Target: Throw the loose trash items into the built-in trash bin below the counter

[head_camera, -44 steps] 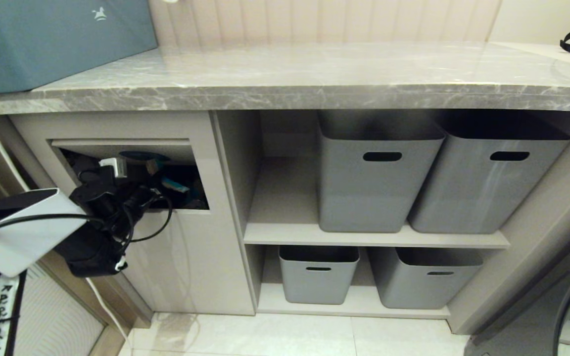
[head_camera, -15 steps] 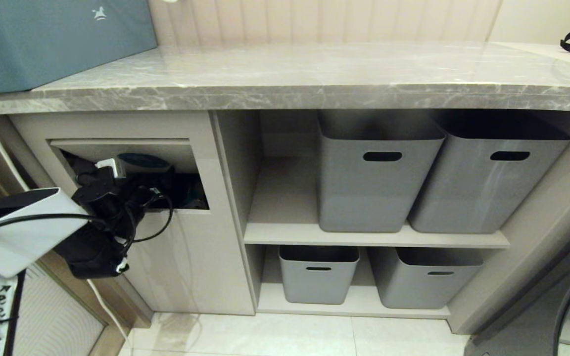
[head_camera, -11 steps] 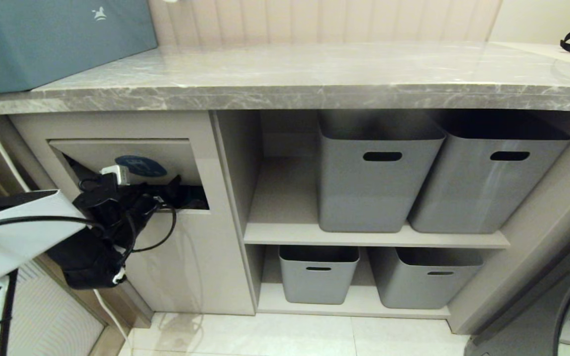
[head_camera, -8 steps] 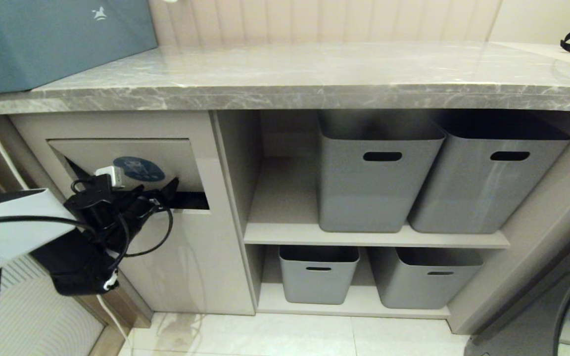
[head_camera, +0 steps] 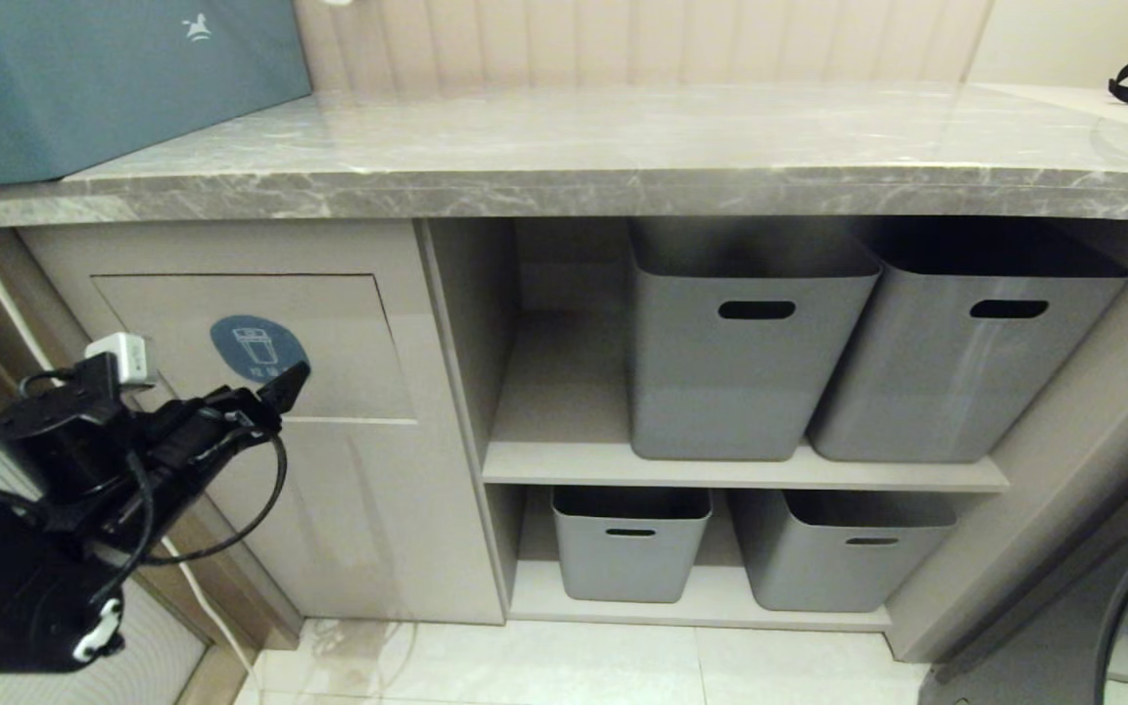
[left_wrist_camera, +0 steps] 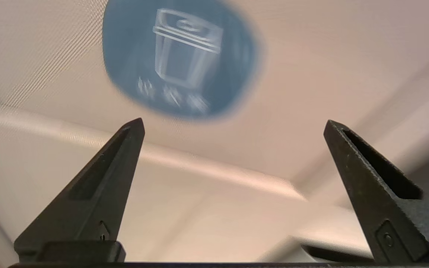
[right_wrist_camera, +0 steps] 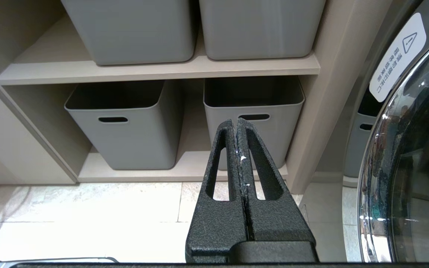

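Note:
The built-in trash bin (head_camera: 339, 333) sits below the counter (head_camera: 623, 147) at the left, its beige flap flush and showing the blue oval bin icon (head_camera: 258, 348). My left gripper (head_camera: 265, 394) hovers just in front of the flap's lower left, clear of it. In the left wrist view the left gripper (left_wrist_camera: 233, 124) is open, with nothing between its fingers (left_wrist_camera: 125, 156), and points at the icon (left_wrist_camera: 181, 59). No loose trash items are in view. My right gripper (right_wrist_camera: 235, 121) is shut and empty, parked low facing the lower baskets.
A large teal box (head_camera: 84, 78) stands on the counter's left end. Grey baskets (head_camera: 750, 352) (head_camera: 965, 362) (head_camera: 628, 543) (head_camera: 838, 548) fill the open shelves to the right. A washing machine door (right_wrist_camera: 415, 149) is at the far right. Pale floor tiles (head_camera: 574, 666) lie below.
The left gripper has drawn back out of the bin opening, down and to the left. The flap has swung shut behind it, hiding the teal scraps seen inside earlier.

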